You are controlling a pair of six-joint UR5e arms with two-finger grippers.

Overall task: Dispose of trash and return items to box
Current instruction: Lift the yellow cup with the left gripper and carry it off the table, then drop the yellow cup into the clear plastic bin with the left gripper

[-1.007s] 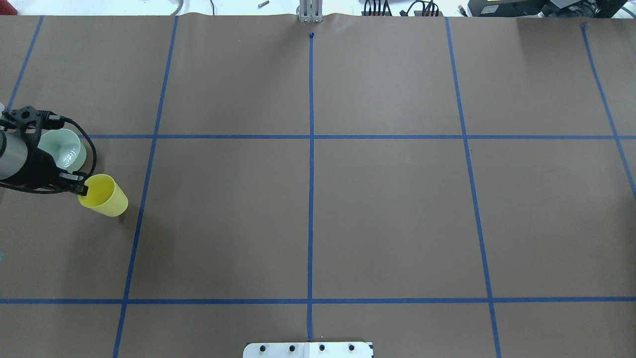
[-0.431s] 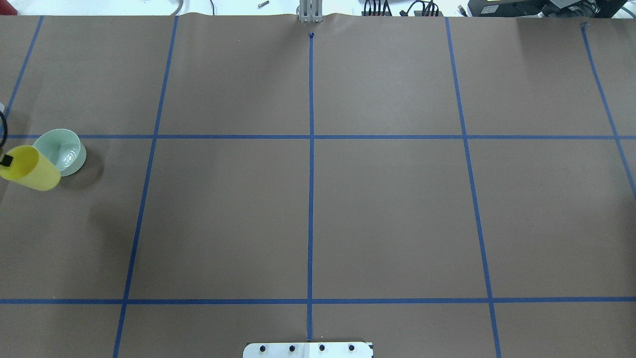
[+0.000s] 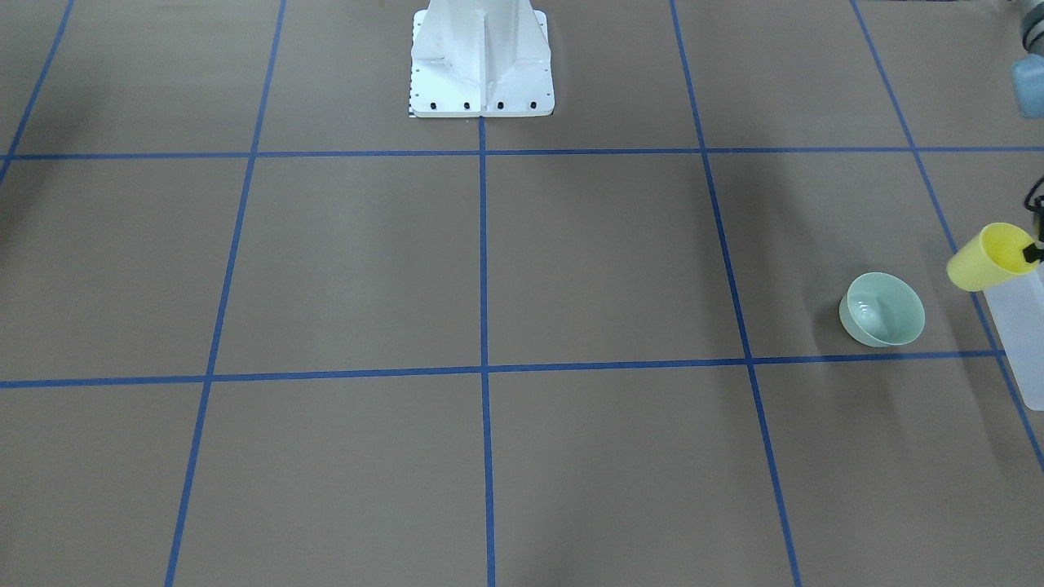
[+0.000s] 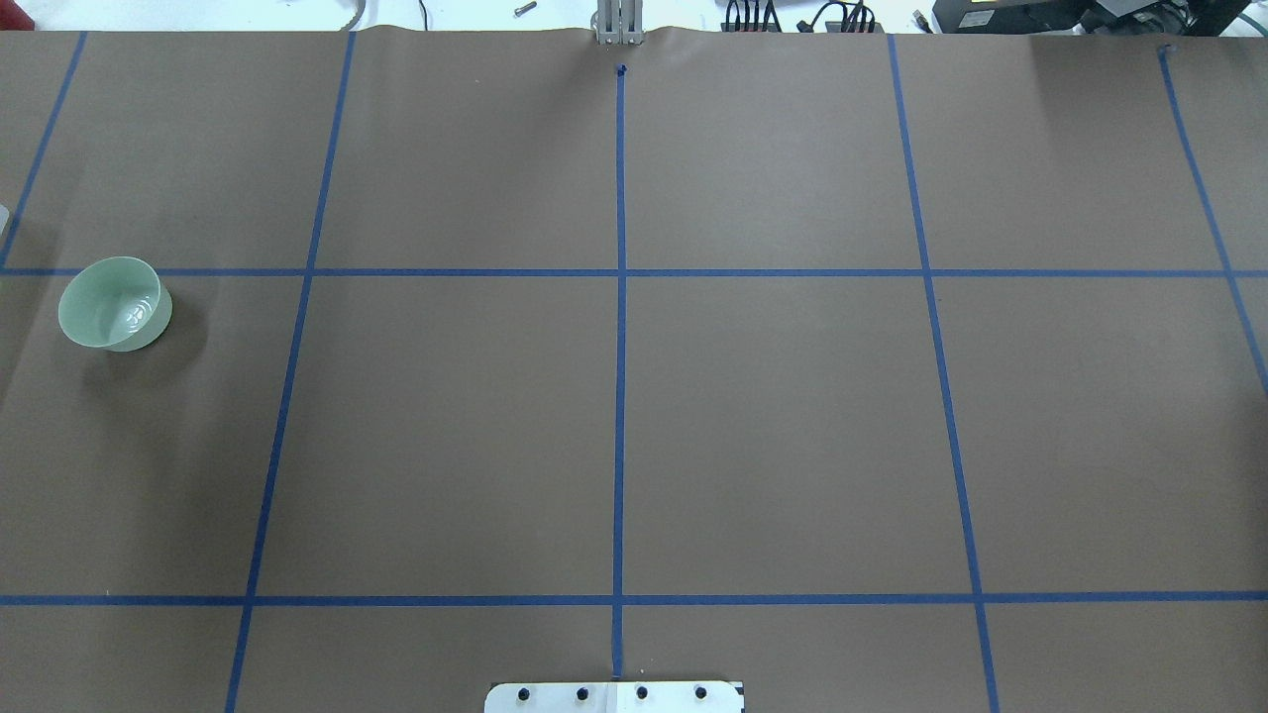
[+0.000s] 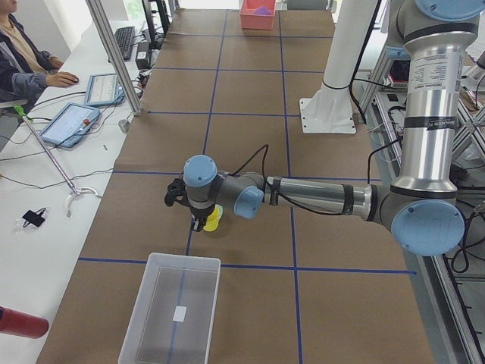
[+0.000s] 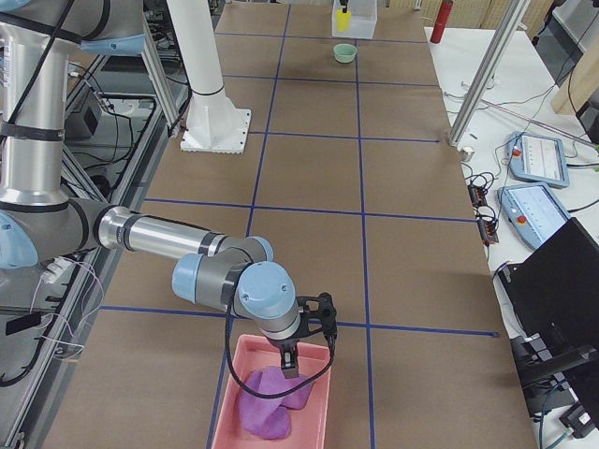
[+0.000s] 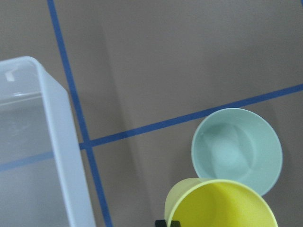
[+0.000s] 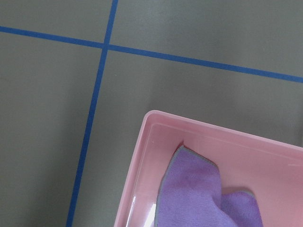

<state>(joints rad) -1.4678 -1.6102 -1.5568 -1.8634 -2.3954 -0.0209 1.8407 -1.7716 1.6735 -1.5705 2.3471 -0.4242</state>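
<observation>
My left gripper (image 3: 1032, 253) is shut on the rim of a yellow cup (image 3: 987, 258) and holds it tilted in the air beside the edge of the frosted-white box (image 3: 1024, 334). In the left wrist view the cup (image 7: 220, 205) hangs over the table next to the pale mint-green bowl (image 7: 236, 153), with the box (image 7: 57, 142) to the left. The bowl (image 4: 111, 303) stands upright and empty on the table. The box (image 5: 140, 311) holds only a small white label. My right gripper (image 6: 285, 360) hovers over a pink tray (image 6: 229, 398); I cannot tell if it is open or shut.
The pink tray (image 8: 142, 156) holds a purple cloth (image 8: 199, 194) at the table's right end. The white robot pedestal (image 3: 481, 61) stands at the robot's side. A metal post (image 5: 114, 57), tablets and an operator (image 5: 23, 53) line the far side.
My left gripper has carried the yellow cup left, out of the overhead view, toward the box. The bowl has stayed in place.
</observation>
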